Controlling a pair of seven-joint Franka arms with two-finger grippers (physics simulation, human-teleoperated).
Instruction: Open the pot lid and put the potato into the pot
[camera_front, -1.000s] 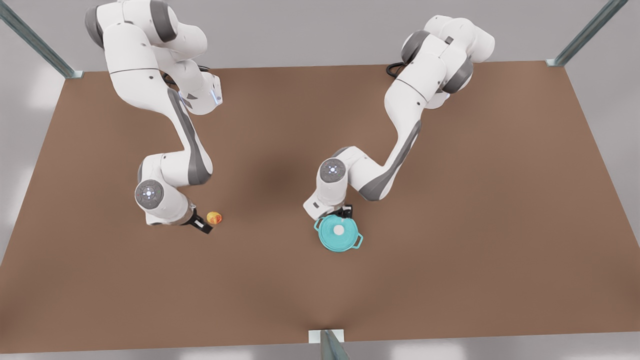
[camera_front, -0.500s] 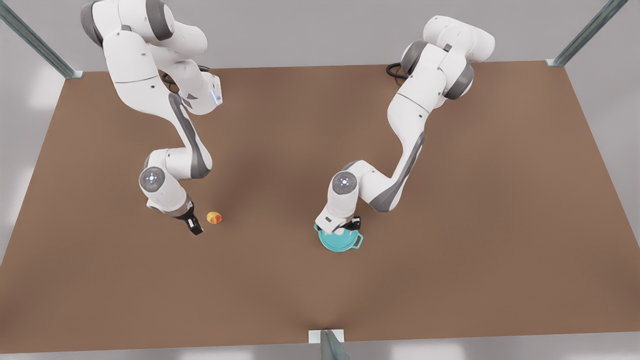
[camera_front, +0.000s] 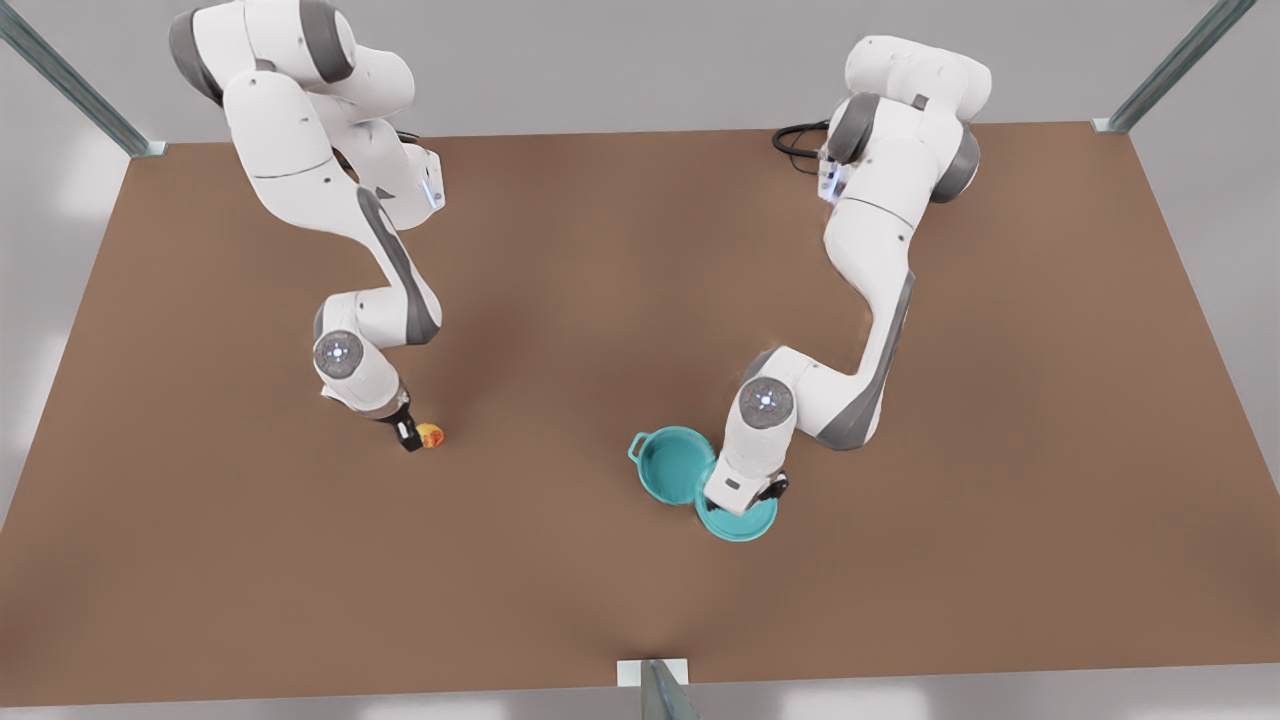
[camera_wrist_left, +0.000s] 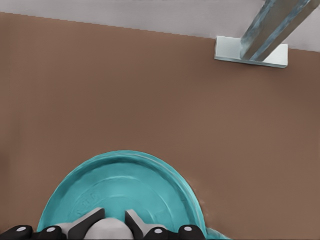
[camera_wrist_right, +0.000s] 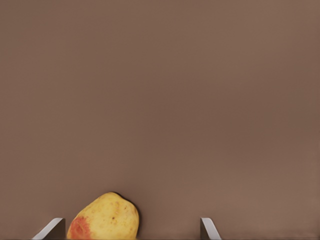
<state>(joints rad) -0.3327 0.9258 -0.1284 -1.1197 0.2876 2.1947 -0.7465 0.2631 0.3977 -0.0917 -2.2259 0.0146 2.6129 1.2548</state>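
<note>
While the left gripper pinches the flat teal lid by its knob beside the open round pot, it should set it down softly. Farther off, the right gripper hangs open around the lumpy yellow potato on the brown table, and should close gently.

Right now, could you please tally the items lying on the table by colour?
Teal: 1, the pot
Yellow with orange-red: 1, the potato
Total: 2
</note>
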